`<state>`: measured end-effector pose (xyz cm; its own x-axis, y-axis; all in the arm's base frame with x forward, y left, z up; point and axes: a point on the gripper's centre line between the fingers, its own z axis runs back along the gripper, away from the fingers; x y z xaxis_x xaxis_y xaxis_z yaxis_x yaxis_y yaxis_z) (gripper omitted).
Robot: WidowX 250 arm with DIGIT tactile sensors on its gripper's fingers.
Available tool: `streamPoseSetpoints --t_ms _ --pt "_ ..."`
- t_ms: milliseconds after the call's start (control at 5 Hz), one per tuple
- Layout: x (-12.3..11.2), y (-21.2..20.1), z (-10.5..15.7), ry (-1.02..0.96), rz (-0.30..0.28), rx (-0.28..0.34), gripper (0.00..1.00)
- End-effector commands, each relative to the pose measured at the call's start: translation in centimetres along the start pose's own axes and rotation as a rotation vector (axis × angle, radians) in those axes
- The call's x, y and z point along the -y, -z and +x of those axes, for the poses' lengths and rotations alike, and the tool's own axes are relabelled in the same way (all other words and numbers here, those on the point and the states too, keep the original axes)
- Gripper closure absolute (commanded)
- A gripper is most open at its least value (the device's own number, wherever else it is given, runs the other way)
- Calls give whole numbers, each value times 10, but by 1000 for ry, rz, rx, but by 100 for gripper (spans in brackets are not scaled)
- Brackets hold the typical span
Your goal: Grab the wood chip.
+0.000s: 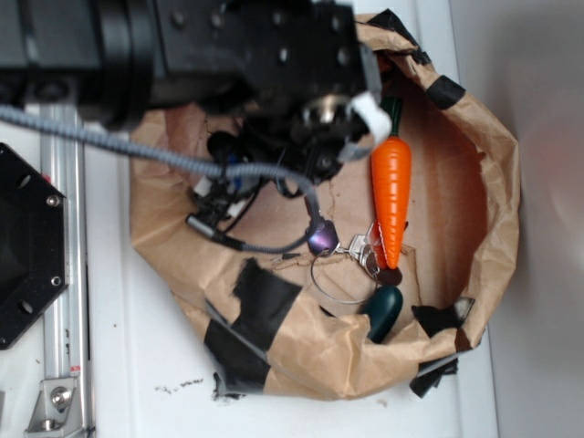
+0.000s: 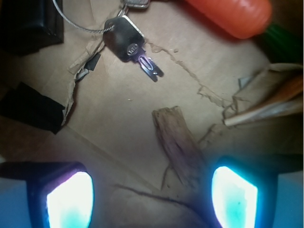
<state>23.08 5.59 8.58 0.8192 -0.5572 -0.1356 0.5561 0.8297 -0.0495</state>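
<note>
I have the claw (image 2: 152,197) spread wide and low over the wood chip (image 2: 176,145), which lies on brown paper just below the key (image 2: 128,42). Nothing gripped yet; closing and lifting remain, I think.

Your exterior view looks straight down from above, far enough back to take in the whole brown paper tray (image 1: 497,155), though the arm's black body blocks the upper left of the frame. Your wrist view rides on the arm and looks down at the tray floor from close range, its two fingertips (image 2: 69,202) glowing at the bottom corners. Both views share the orange toy carrot (image 1: 391,196) (image 2: 228,16) and the key (image 1: 321,239) (image 2: 126,40) on its wire ring.
</note>
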Motion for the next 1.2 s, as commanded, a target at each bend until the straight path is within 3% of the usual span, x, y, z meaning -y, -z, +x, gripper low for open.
streamPoseSetpoints --t_ms 0,200,400,800,1000 --pt "-11 -52 -3 -25 56 120 0" --pt "-17 -22 6 -19 45 37 0" --pt "-9 -2 13 13 30 4 0" --pt "10 4 11 34 36 8 0" --pt "0 15 11 36 36 0 0"
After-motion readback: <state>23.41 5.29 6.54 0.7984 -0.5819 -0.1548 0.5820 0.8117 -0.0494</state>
